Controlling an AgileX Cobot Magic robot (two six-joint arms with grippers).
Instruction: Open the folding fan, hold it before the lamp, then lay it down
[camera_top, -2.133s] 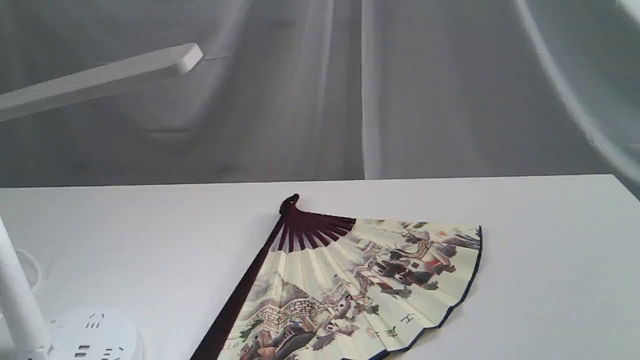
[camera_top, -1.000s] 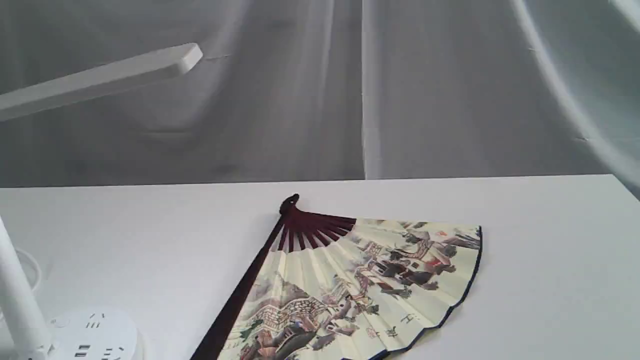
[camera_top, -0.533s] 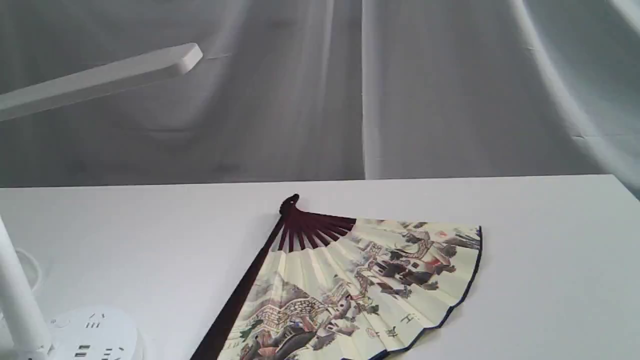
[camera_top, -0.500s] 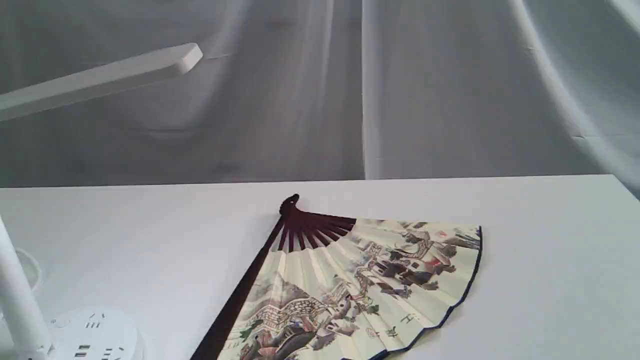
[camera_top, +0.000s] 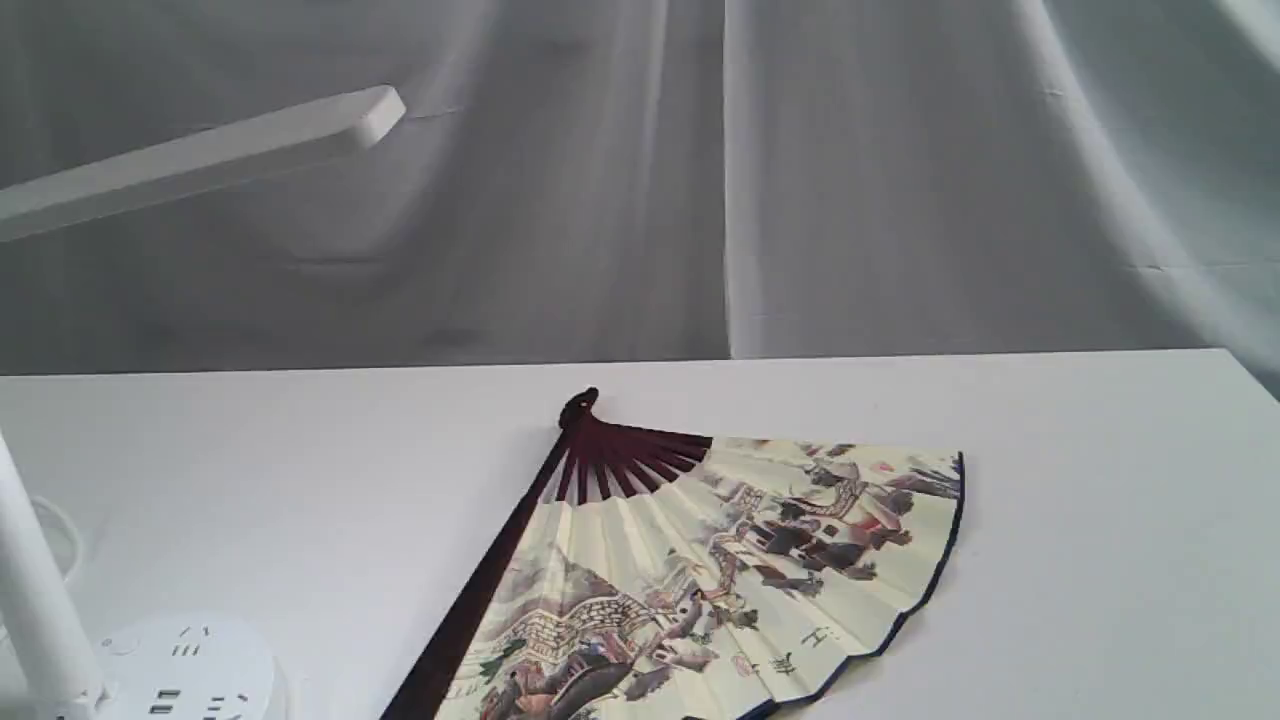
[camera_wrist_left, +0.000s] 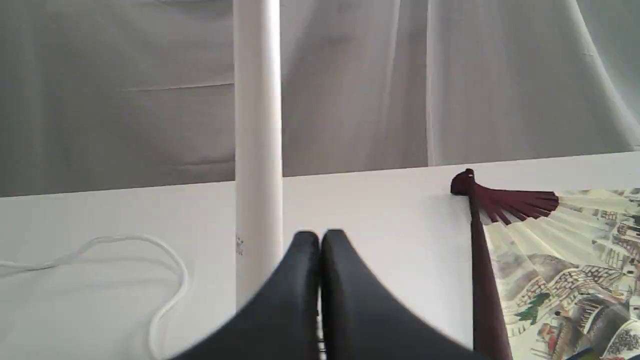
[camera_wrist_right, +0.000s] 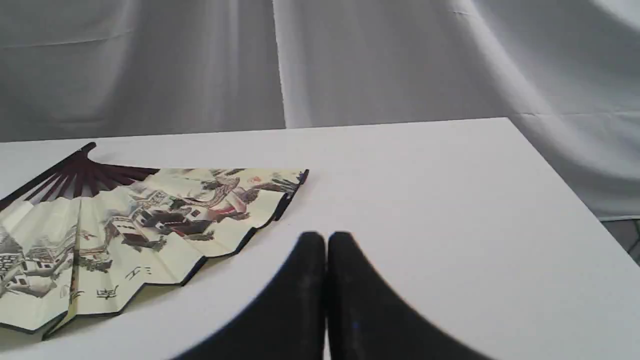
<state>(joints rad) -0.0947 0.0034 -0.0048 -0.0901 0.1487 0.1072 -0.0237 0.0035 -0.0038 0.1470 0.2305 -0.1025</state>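
The folding fan (camera_top: 720, 570) lies spread open and flat on the white table, maroon ribs meeting at the pivot toward the back, painted cream leaf facing up. It also shows in the left wrist view as the fan (camera_wrist_left: 565, 250) and in the right wrist view as the fan (camera_wrist_right: 130, 225). The lamp's bar head (camera_top: 200, 160) hangs at upper left above its pole (camera_top: 35, 590) and round base (camera_top: 190, 670). My left gripper (camera_wrist_left: 320, 235) is shut and empty, close to the lamp's pole (camera_wrist_left: 257, 135). My right gripper (camera_wrist_right: 326, 236) is shut and empty, beside the fan's outer edge.
A white cable (camera_wrist_left: 150, 280) loops on the table beside the lamp pole. Grey cloth (camera_top: 700, 180) hangs behind the table. The table's right edge (camera_wrist_right: 565, 175) drops off well to the right of my right gripper.
The fan, the lamp and the table stay still. Only the folds of the cloth at upper right shift slightly.
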